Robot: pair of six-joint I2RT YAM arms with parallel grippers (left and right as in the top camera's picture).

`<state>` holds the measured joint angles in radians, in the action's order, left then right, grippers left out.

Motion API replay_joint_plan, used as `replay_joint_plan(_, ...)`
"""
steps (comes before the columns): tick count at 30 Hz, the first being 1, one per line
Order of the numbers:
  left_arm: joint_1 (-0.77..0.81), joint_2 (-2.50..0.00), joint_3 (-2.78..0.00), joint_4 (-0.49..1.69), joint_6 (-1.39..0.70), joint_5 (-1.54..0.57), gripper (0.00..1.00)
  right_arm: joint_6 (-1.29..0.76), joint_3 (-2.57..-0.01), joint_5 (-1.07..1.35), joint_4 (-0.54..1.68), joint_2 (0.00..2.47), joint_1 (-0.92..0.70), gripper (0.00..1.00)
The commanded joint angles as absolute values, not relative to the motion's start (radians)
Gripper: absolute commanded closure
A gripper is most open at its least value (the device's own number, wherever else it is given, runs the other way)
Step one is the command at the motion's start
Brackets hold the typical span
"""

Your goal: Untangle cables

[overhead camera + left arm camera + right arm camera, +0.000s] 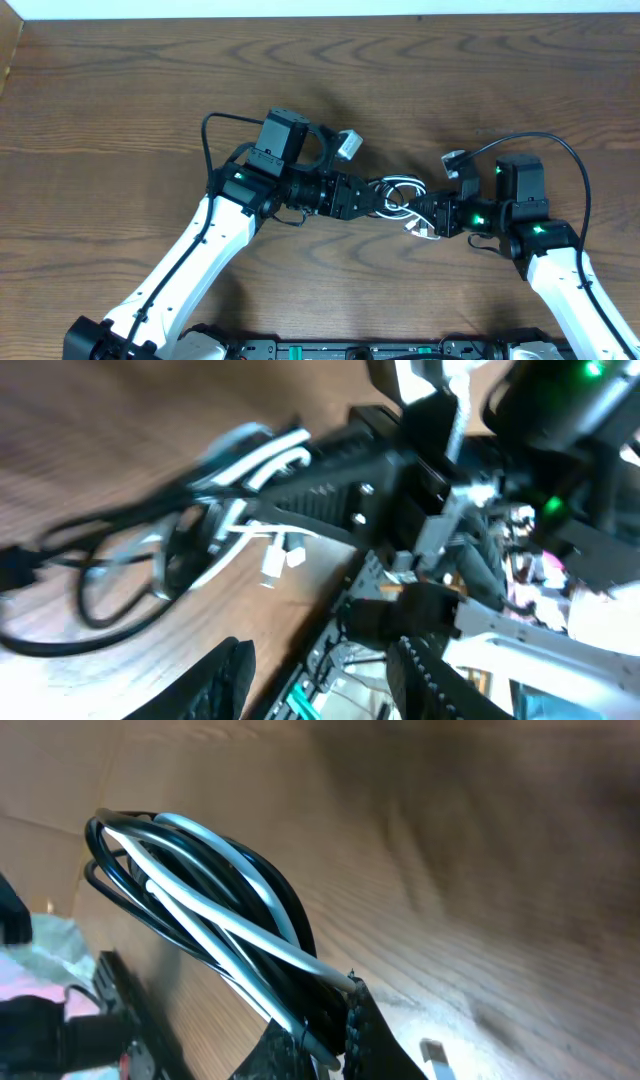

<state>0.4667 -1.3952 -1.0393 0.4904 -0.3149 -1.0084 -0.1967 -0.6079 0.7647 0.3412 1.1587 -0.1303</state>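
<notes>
Black, white cables [212, 907] partly behind right gripper [322, 1025]

The cables [400, 196] are black and white. The worktop [120, 90] beneath the cables is warm brown with dark, wavy wood grain.

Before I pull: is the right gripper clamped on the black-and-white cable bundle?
Yes, the right gripper pinches the looped black-and-white cable bundle between its fingers.
</notes>
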Motion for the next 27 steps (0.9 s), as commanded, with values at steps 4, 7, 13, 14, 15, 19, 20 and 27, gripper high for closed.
replay_joint_plan(4,0.47,-1.393,-1.05,0.494,-0.257,-0.8,0.43,-0.204,-0.625,0.915,0.332,1.158,-0.133,0.99)
replay_joint_plan(7,0.47,-1.393,-1.049,0.501,-0.304,-0.743,0.42,-0.205,-0.625,0.926,0.332,1.158,-0.133,0.99)
replay_joint_plan(13,0.476,-1.394,-1.049,0.556,-0.384,-0.72,0.42,-0.271,-0.625,0.987,0.296,1.158,-0.133,0.99)
replay_joint_plan(14,0.479,-1.394,-1.049,0.568,-0.384,-0.72,0.42,-0.313,-0.625,0.974,0.281,1.158,-0.133,0.99)
replay_joint_plan(15,0.485,-1.394,-1.049,0.584,-0.384,-0.72,0.42,-0.431,-0.625,0.923,0.268,1.158,-0.133,0.99)
replay_joint_plan(19,0.496,-1.394,-1.049,0.598,-0.379,-0.682,0.42,-0.743,-0.625,0.891,0.265,1.158,-0.132,0.99)
replay_joint_plan(20,0.496,-1.394,-1.049,0.598,-0.379,-0.655,0.42,-0.818,-0.625,0.939,0.254,1.158,-0.132,0.99)
replay_joint_plan(27,0.496,-1.393,-1.049,0.571,-0.364,-0.608,0.42,-0.993,-0.625,1.079,0.216,1.158,-0.132,0.99)
